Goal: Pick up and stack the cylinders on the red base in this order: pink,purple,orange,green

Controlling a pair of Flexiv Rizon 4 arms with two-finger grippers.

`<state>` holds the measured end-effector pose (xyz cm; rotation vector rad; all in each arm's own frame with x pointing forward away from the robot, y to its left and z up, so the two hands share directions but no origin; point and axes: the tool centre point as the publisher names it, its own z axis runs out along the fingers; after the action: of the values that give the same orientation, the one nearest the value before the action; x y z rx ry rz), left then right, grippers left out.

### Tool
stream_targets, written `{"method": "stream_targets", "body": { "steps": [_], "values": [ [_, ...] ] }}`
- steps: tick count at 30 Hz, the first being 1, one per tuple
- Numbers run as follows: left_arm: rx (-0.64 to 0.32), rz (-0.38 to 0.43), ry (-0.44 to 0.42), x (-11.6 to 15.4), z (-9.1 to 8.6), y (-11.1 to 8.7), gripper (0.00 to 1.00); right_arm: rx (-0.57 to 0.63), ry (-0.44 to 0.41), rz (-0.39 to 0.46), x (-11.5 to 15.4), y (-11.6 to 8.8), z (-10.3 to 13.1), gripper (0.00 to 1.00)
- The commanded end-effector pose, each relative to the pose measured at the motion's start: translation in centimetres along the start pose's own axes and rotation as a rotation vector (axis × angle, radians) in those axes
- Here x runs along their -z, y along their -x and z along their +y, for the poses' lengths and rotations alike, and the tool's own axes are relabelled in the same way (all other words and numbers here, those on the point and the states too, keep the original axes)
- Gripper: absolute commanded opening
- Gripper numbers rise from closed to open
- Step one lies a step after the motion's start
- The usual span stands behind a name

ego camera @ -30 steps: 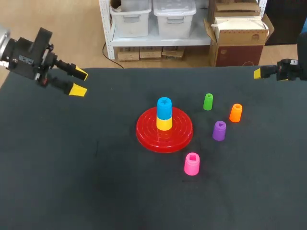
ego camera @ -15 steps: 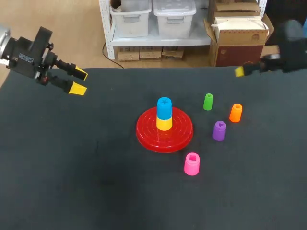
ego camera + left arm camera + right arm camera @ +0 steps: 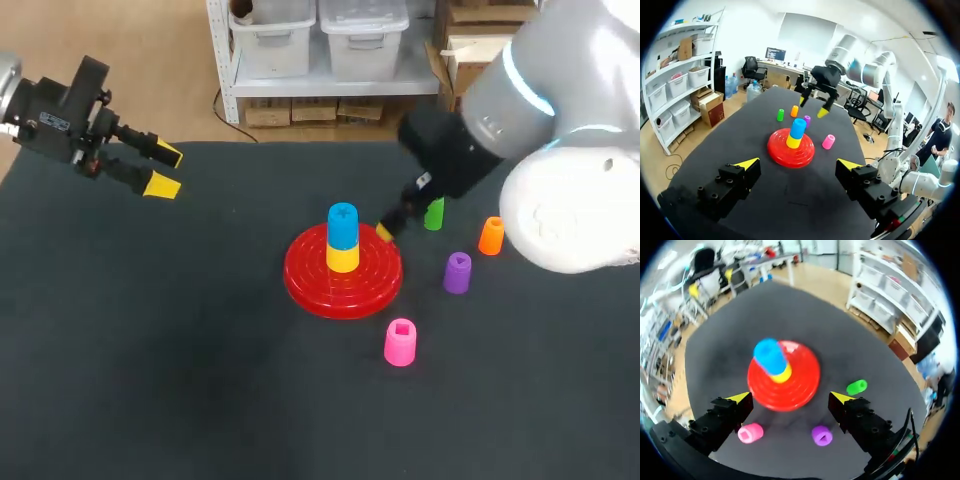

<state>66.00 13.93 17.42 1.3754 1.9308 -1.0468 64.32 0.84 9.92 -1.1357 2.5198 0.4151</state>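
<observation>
With the right claw (image 3: pixel 790 398) spread apart near it, the blue-and-yellow stack (image 3: pixel 342 238) could be toppled if the pink cylinder (image 3: pixel 400 342) is approached too low.

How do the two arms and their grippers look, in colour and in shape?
The right arm has large rounded light grey shells with a light blue ring, then a black wrist section. The left gripper and the right gripper look alike: black blocky bodies with small screw holes, and two fingers ending in bright yellow wedge tips.
</observation>
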Motion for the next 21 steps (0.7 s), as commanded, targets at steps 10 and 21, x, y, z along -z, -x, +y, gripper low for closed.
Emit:
{"method": "stream_targets", "body": {
  "steps": [10,21],
  "values": [
    [-0.001,0.0,-0.006,0.0,0.2,-0.1,1.0,0.457,0.001,0.59,1.5,-3.8,3.6,1.0],
    [-0.001,0.0,-0.006,0.0,0.2,-0.1,1.0,0.367,0.072,0.495,0.7,-5.7,4.6,1.0]
  ]
}}
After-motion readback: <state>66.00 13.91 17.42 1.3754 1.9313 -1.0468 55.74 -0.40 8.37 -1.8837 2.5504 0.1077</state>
